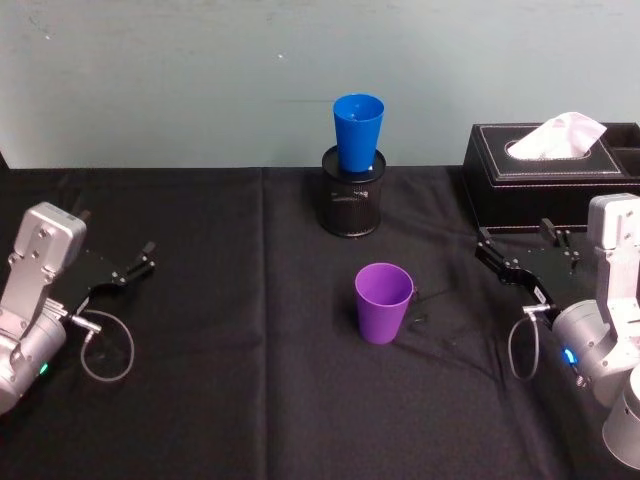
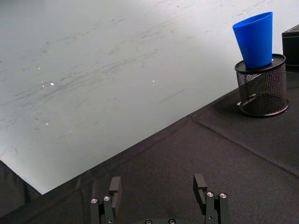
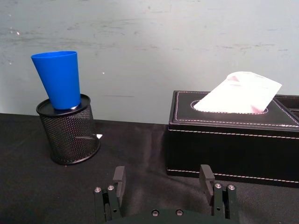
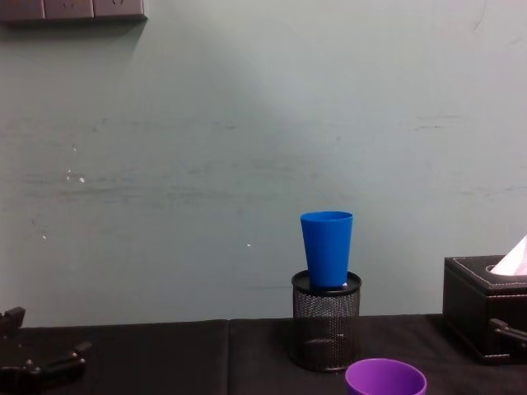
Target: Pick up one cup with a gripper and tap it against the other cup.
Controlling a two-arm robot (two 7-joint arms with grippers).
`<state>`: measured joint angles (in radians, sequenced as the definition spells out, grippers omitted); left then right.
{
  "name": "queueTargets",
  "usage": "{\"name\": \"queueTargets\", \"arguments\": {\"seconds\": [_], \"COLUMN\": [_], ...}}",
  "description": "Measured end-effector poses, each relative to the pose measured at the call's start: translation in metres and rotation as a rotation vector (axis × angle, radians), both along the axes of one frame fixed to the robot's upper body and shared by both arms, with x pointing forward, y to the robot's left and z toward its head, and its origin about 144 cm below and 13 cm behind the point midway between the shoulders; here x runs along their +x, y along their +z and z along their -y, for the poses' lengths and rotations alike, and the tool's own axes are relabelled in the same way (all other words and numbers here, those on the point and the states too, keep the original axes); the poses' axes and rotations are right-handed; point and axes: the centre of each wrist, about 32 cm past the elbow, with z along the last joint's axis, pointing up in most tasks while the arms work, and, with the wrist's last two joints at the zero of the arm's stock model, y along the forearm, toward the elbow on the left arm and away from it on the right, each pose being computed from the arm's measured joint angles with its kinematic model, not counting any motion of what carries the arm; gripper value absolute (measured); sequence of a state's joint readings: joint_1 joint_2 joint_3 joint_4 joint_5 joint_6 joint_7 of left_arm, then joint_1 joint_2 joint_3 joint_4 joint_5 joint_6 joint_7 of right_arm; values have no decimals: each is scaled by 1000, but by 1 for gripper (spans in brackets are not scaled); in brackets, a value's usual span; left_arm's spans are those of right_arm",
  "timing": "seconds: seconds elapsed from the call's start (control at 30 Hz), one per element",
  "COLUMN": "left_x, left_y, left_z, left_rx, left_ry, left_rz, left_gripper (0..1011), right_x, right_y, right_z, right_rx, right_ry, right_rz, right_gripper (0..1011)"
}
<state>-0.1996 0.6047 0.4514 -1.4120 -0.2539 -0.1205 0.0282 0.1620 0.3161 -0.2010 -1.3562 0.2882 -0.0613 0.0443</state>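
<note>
The purple cup (image 1: 384,302) stands upright on the black cloth near the table's middle; its rim (image 4: 385,378) shows low in the chest view. Behind it the blue cup (image 1: 358,132) (image 4: 327,247) sits upright on the flat top of a black mesh pen holder (image 1: 351,195). My right gripper (image 1: 483,245) (image 3: 162,179) is held open above the cloth to the right of the purple cup, well apart from it, holding nothing. At the far left my left gripper (image 1: 140,258) (image 2: 157,186) is open and empty. Both wrist views show the blue cup (image 2: 256,39) (image 3: 58,79) farther off.
A black tissue box (image 1: 555,165) (image 3: 233,135) with a white tissue stands at the back right, just behind the right gripper. The pen holder (image 3: 69,130) (image 2: 261,88) stands near the pale wall. Black cloth lies bare between the purple cup and each gripper.
</note>
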Motion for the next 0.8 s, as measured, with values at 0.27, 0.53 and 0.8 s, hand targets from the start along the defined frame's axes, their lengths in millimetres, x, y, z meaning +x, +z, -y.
{"name": "queueTargets", "arguments": {"seconds": [0.27,0.53,0.8], "left_x": [0,0,0], "left_y": [0,0,0], "left_z": [0,0,0], "left_rx": [0,0,0], "left_ry": [0,0,0], "left_rz": [0,0,0], "left_gripper": [1000,1000,1000], "right_x": [0,0,0], "right_y": [0,0,0], "right_z": [0,0,0], "right_rx": [0,0,0], "right_ry": [0,0,0], "right_rz": [0,0,0], "right_gripper": [1003,1003,1003]}}
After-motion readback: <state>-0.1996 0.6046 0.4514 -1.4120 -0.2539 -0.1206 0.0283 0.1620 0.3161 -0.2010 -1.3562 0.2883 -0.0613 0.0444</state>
